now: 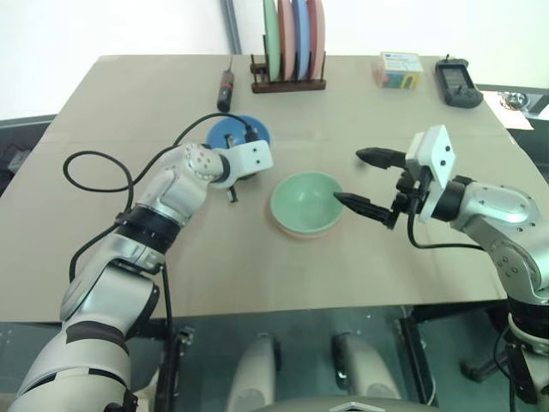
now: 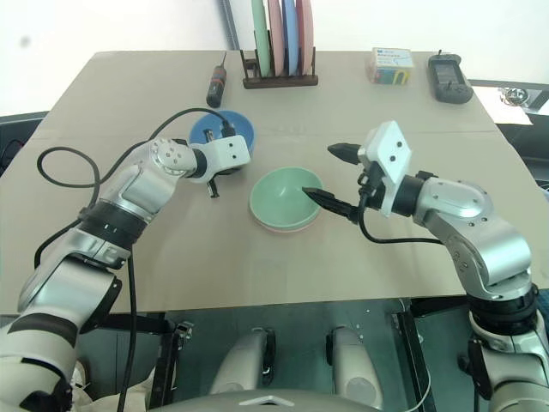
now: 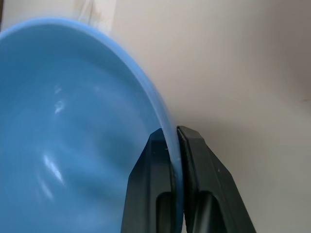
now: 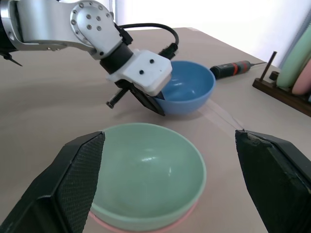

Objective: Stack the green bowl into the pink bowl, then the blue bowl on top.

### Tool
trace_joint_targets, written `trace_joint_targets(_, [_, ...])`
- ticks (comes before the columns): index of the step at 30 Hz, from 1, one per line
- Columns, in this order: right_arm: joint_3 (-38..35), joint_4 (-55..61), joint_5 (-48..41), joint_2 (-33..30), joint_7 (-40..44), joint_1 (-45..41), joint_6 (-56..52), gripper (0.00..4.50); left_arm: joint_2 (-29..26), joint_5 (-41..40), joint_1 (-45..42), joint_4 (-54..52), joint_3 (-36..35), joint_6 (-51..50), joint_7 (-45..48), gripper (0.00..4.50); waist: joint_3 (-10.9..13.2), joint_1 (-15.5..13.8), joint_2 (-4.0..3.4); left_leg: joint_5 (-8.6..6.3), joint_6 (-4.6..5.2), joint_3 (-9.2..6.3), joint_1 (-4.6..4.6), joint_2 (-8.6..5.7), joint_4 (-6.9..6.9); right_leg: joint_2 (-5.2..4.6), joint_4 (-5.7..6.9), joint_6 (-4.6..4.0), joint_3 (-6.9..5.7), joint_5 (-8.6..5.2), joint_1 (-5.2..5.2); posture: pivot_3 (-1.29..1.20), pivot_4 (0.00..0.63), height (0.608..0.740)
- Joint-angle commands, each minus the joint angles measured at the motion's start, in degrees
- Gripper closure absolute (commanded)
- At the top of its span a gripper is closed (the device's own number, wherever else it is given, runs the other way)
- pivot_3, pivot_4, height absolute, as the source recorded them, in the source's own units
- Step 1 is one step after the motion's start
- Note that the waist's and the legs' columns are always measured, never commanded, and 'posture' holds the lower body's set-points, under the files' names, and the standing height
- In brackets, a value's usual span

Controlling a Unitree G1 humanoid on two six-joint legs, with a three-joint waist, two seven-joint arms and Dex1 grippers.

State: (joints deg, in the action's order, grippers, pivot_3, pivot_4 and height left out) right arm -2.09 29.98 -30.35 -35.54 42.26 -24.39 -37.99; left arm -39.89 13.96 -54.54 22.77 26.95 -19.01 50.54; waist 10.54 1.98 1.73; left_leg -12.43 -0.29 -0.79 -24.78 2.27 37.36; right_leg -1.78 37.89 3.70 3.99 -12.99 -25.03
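Green bowl sits nested inside the pink bowl near the middle of the tan table, so only a thin pink rim shows beneath it. Behind it and towards the robot's left, close but not touching, the blue bowl rests on the table. The left gripper is closed on the near rim of the blue bowl; the left wrist view shows one black finger inside the rim and the other outside, pinching the wall. The right gripper hovers just beside the green bowl on the robot's right, its two fingers spread wide apart and empty, with the lower fingertip over the bowl's edge. At the far edge of the table a dark wooden rack holds flat plates standing on edge, green, pink and blue. A screwdriver with a black and red handle lies to the left of the rack. A small colourful box and a black handheld device lie at the far right corner.
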Motion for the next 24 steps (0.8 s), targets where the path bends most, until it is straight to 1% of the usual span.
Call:
trace_joint_targets(1, [-5.4,3.2,-2.7,-0.9,1.4,3.3,3.2,0.00,-1.4,-4.4,-0.4,-6.1,-5.6,2.4,4.7,4.36,0.0,0.0,0.01,0.00,0.00,-0.01,0.00,0.00,0.00,0.00,0.01,0.00,0.00,0.00,0.00,0.00,0.150,0.740])
trace_joint_targets(4, [-11.2,4.6,-6.1,-1.5,3.5,8.5,5.4,0.00,-3.2,-11.4,1.7,-12.9,-9.8,5.6,12.0,4.36,0.0,0.0,0.00,0.00,0.00,-0.01,-0.01,0.00,0.00,-0.01,0.00,0.00,0.00,0.00,0.01,0.00,0.150,0.740])
trace_joint_targets(7, [-17.0,5.9,-8.5,-2.8,5.3,13.7,7.1,0.00,-5.5,-16.1,3.0,-19.2,-12.1,5.2,18.1,4.36,0.0,0.0,0.00,0.00,0.00,0.00,0.02,0.00,0.01,-0.03,0.00,0.00,0.00,0.00,0.03,0.00,0.150,0.740])
trace_joint_targets(11, [-25.4,8.1,-10.7,-4.2,7.0,20.9,9.8,0.00,-6.8,-20.6,3.8,-25.1,-13.5,5.2,23.1,4.36,0.0,0.0,-0.01,0.00,0.00,-0.01,0.15,0.01,0.07,0.00,0.04,0.01,0.00,-0.01,0.16,0.00,0.150,0.740])
trace_joint_targets(14, [-31.4,9.4,-12.5,-5.1,7.6,26.1,10.5,0.00,-6.1,-24.3,4.4,-28.7,-13.0,5.2,26.8,4.36,0.0,-0.1,-0.01,0.00,0.01,-0.04,0.20,0.01,0.11,0.00,0.03,0.01,-0.02,-0.01,0.26,0.00,0.150,0.740])
trace_joint_targets(16, [-32.3,9.5,-12.5,-5.8,7.3,27.5,10.9,0.00,-5.0,-26.6,4.5,-29.9,-12.7,3.8,28.3,4.36,0.0,-0.1,-0.02,0.00,0.01,-0.03,0.23,0.00,0.18,-0.01,0.03,0.02,-0.02,-0.01,0.33,0.00,0.150,0.740])
trace_joint_targets(18, [-31.7,9.4,-12.7,-6.3,6.8,27.3,11.2,0.00,-4.5,-28.7,5.0,-30.9,-12.9,3.8,30.3,3.64,0.0,0.2,-0.02,0.00,0.01,-0.03,0.34,0.00,0.23,0.00,0.03,0.03,-0.01,-0.01,0.43,0.00,0.150,0.740])
trace_joint_targets(19, [-31.4,9.3,-13.0,-6.4,6.4,27.1,11.1,0.00,-4.3,-29.2,5.2,-31.3,-13.0,3.8,30.7,3.42,0.0,0.3,-0.02,0.00,0.01,0.00,0.38,0.01,0.23,0.01,0.05,0.04,0.02,-0.01,0.45,0.00,0.150,0.740])
trace_joint_targets(20, [-30.9,9.3,-13.1,-6.5,6.1,26.7,11.1,0.00,-4.4,-29.2,5.4,-31.4,-13.0,3.8,30.8,3.04,0.0,0.3,-0.02,0.00,0.01,0.01,0.41,0.01,0.23,0.01,0.08,0.04,0.04,-0.02,0.45,0.00,0.150,0.740])
trace_joint_targets(22, [-29.6,9.2,-12.7,-6.7,5.6,26.1,11.1,0.00,-4.7,-28.7,5.5,-31.4,-13.1,3.6,30.5,2.13,0.0,0.3,-0.02,0.00,0.01,0.01,0.51,0.03,0.23,0.06,0.10,0.09,0.06,-0.05,0.52,0.00,0.150,0.740])
trace_joint_targets(24, [-27.5,8.6,-12.6,-7.0,3.8,25.0,9.3,0.00,-5.1,-28.7,5.6,-31.0,-14.2,1.2,28.8,1.38,0.0,0.3,-0.02,0.00,0.01,0.01,0.70,0.04,0.21,0.07,0.09,0.09,0.07,-0.07,0.69,0.00,0.150,0.740])
